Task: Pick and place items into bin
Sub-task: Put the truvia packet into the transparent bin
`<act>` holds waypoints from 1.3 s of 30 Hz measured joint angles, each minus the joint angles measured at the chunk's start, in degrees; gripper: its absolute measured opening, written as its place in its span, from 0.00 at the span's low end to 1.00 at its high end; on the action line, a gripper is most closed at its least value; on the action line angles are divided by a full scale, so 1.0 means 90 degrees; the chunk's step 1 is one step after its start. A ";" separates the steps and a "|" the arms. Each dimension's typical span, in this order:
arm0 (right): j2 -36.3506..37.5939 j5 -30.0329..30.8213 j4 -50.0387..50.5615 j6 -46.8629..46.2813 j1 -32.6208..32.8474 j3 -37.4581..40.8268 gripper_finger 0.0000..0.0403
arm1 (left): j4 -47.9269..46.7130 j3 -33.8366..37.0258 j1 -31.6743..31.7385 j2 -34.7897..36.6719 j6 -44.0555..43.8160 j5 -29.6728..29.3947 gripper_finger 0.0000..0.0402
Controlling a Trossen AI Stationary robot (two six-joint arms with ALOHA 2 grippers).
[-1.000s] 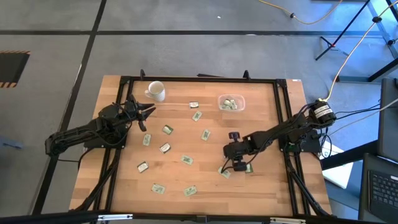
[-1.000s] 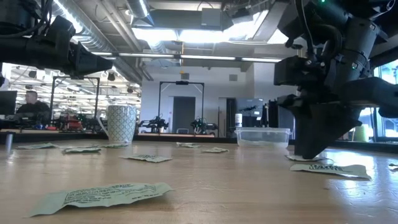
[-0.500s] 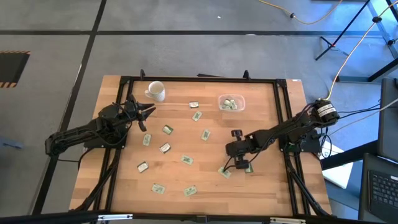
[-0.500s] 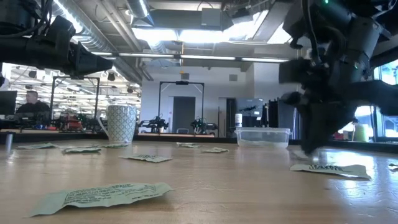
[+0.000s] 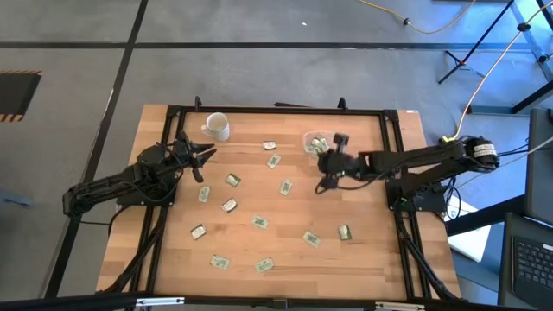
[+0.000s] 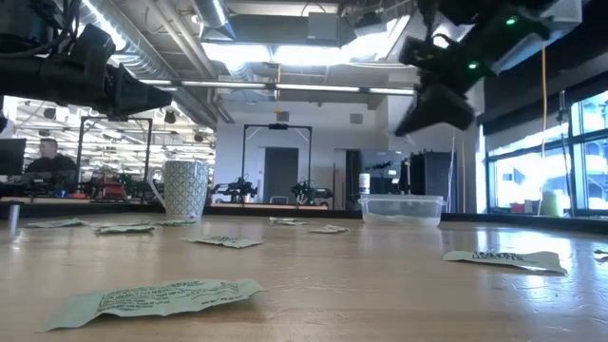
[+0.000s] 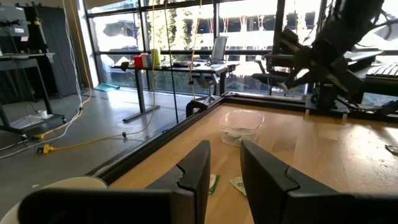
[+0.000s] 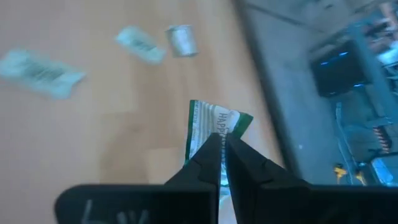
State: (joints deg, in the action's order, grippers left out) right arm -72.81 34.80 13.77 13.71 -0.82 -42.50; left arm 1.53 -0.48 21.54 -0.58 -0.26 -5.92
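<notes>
The right gripper [image 5: 323, 184] is raised above the table [image 5: 371, 259], just beside the bin [image 5: 320, 143] on its near side. Its jaws are pinched together on one end of a green and white packet [image 8: 211, 127], as the right wrist view shows; most of the packet hangs free beyond the fingertips. The bin is seen at the far edge of the table, with several packets already inside it.

Risks, as judged. The grip is taken on a narrow edge only, so the packet could slip or swing loose while it is carried. If the jaws are opened short of the bin's rim, the light packet could land on the wood or catch on the wall. The bin is shallow and light; a low approach could push it toward the table's edge.

The left gripper [image 5: 204, 157] is held idle near the white mug [image 5: 215, 126], well apart from the bin, with its fingers [image 7: 196, 168] narrowly parted and nothing between them.

About a dozen loose packets [image 5: 229, 206] are scattered flat over the middle and near parts of the table, two of them [image 5: 344, 231] on the right arm's side. The mug is placed well apart from the bin. No obstacle is seen between the right gripper and the bin. A person is seated in the room beyond, far from the table.
</notes>
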 joint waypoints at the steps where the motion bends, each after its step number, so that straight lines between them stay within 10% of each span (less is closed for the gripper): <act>1: 0.0006 -0.0011 -0.0196 0.0142 -0.0168 0.0000 0.06 | 0.0001 0.0000 -0.0001 0.0000 0.0000 0.0001 0.20; 15: -0.0529 -0.1683 -0.0560 -0.0005 -0.2097 -0.0010 0.06 | 0.0000 0.0001 -0.0001 -0.0013 0.0001 0.0003 0.20; 39: -0.1925 -0.1721 -0.0650 -0.0116 -0.2606 -0.0010 0.10 | -0.0001 0.0001 -0.0002 -0.0036 0.0001 0.0001 0.20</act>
State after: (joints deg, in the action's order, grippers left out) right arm -90.13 19.31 7.92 12.67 -24.27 -42.59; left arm 1.52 -0.47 21.52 -0.91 -0.25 -5.91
